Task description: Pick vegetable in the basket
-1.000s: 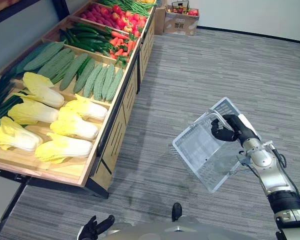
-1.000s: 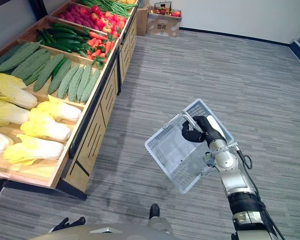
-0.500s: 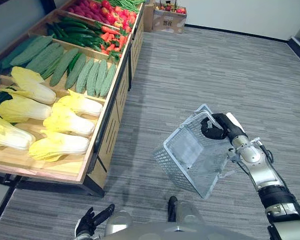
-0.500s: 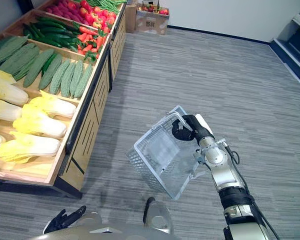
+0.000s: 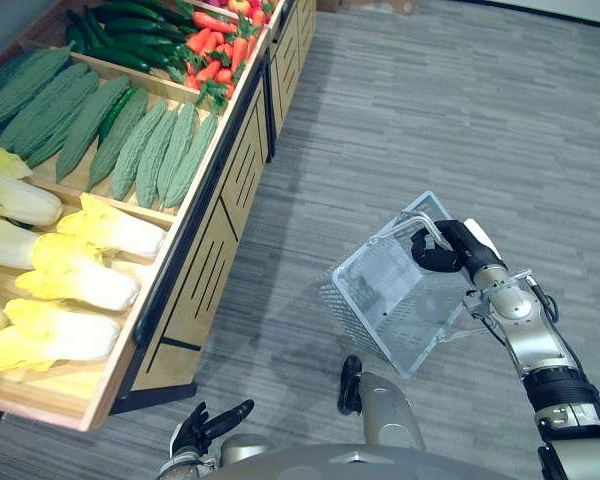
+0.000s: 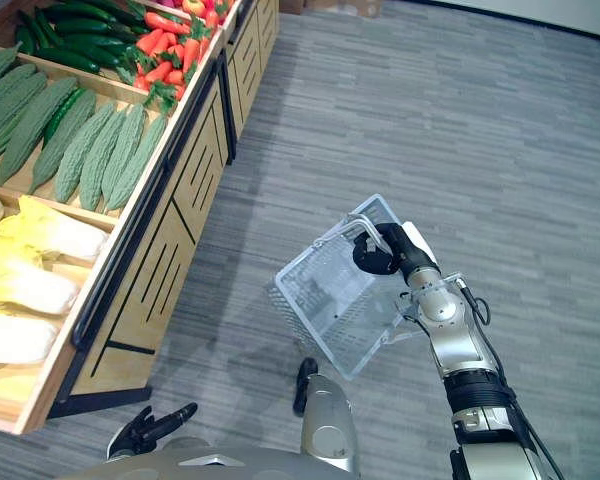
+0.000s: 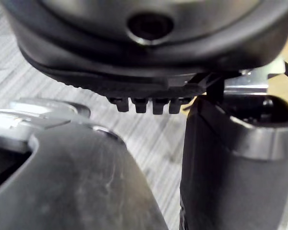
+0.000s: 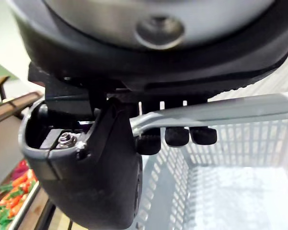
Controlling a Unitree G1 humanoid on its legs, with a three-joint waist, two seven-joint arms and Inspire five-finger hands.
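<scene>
The robot hand curls round the basket handle.

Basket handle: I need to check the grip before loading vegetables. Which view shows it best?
The right wrist view: the silver handle runs close-up through the curled fingers of the right hand. Both eye views show the whole basket hanging tilted from that hand, with the handle small.

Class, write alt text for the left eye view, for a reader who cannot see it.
The robot's right hand grips the handle of an empty white basket, held tilted above grey carpet. On the robot's left stands a wooden stand of yellow cabbages, green bitter gourds and carrots. The left hand hangs open, low near the stand.
</scene>
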